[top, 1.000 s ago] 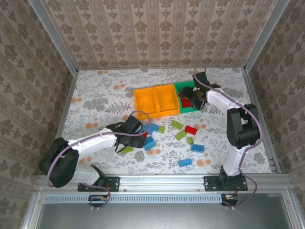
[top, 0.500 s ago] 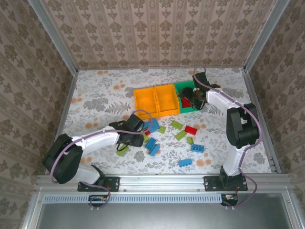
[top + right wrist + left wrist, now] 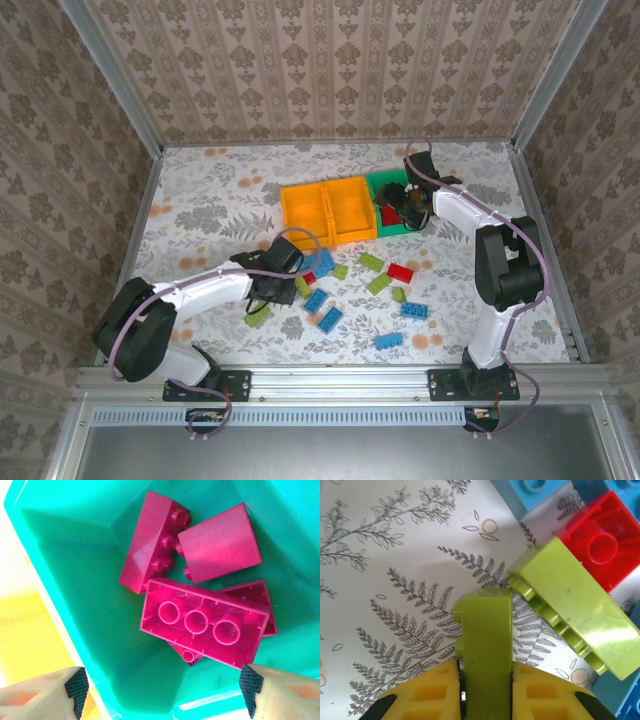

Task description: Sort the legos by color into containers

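Left jaws, from above, have just clamped at nine o'clock of the loose bricks. Left wrist: they pinch a lime brick edge-on, ready for binning. Right wrist: right jaws gape wide over red bricks in the green bin.

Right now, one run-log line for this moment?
left end effector: shut on lime brick | right end effector: open above green bin | bin holds red bricks | loose bricks on table

left arm low, forearm stretched out to its right, left gripper clamped tight on lime lego; right arm upright, forearm reaching forward-left, right gripper pointing down, fingers spread wide
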Action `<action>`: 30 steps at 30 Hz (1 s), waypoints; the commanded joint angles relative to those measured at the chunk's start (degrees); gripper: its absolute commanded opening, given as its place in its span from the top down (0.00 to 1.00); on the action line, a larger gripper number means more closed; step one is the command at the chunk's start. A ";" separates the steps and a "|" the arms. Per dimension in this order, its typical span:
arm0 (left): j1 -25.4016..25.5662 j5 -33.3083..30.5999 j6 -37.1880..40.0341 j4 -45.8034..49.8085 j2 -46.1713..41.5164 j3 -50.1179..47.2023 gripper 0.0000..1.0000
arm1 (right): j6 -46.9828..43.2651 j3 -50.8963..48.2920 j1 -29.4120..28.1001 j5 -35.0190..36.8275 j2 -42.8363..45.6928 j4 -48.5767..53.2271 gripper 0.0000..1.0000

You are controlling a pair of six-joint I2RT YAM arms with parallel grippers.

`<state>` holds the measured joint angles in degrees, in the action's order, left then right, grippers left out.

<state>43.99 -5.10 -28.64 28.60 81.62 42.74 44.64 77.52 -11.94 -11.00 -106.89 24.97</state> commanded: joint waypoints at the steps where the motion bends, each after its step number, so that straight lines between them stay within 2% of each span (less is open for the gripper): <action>1: -1.52 -1.53 -0.10 2.90 -1.89 1.73 0.86 | -1.71 -0.48 -0.24 0.01 0.31 0.92 0.18; 8: -4.00 -5.47 2.46 4.85 -8.54 7.52 0.85 | -3.22 -1.57 -1.02 1.34 2.78 0.08 0.18; 11: -6.59 -3.99 5.56 2.14 -7.81 11.59 0.82 | -4.30 -2.35 -2.12 2.44 3.92 0.42 0.18; 16: -10.41 3.71 9.90 -0.38 1.60 22.20 0.82 | -6.26 -5.61 -4.89 6.04 7.14 2.41 0.18; 20: -12.04 7.31 12.77 0.14 11.17 31.78 0.82 | -8.01 -9.81 -7.19 8.33 12.05 4.81 0.19; 26: -14.69 12.92 11.57 -0.18 21.77 41.02 0.81 | -10.07 -13.65 -13.28 17.59 18.33 15.88 0.24; 30: -15.64 14.18 10.70 -0.30 25.22 43.96 0.79 | -8.96 -18.39 -15.22 18.26 22.99 18.35 0.30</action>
<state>29.10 6.02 -18.15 27.66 105.89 83.72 35.90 62.33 -26.37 2.94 -87.29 36.86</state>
